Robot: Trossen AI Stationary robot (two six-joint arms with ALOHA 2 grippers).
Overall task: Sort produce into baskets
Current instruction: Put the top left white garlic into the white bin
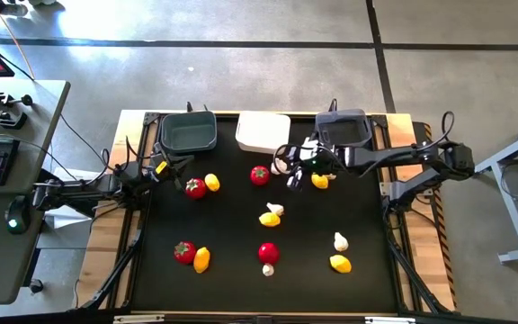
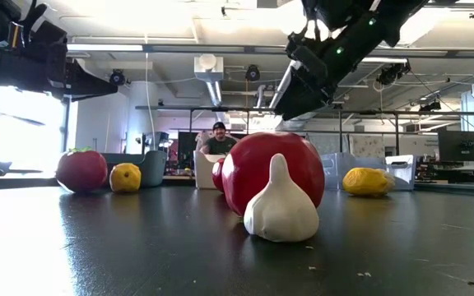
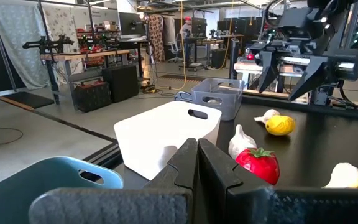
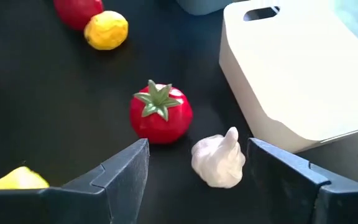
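Red tomatoes, yellow lemons and white garlic bulbs lie scattered on the black table. My right gripper (image 1: 293, 162) is open and hangs over the far middle of the table. In the right wrist view (image 4: 197, 149) a garlic bulb (image 4: 218, 163) lies on the table between and beyond its fingers, untouched. A tomato (image 4: 160, 113) rests beside the bulb. Three baskets stand along the far edge: teal (image 1: 187, 132), white (image 1: 262, 131) and dark grey (image 1: 344, 128). My left gripper (image 1: 157, 166) is shut and empty at the table's left edge, by the left teal basket.
A tomato (image 1: 195, 187) and lemon (image 1: 211, 182) lie near my left gripper. A lemon (image 1: 320, 181) lies under my right arm. More produce lies mid-table (image 1: 271, 216) and toward the near edge (image 1: 268, 253). A person (image 2: 218, 140) sits in the room beyond.
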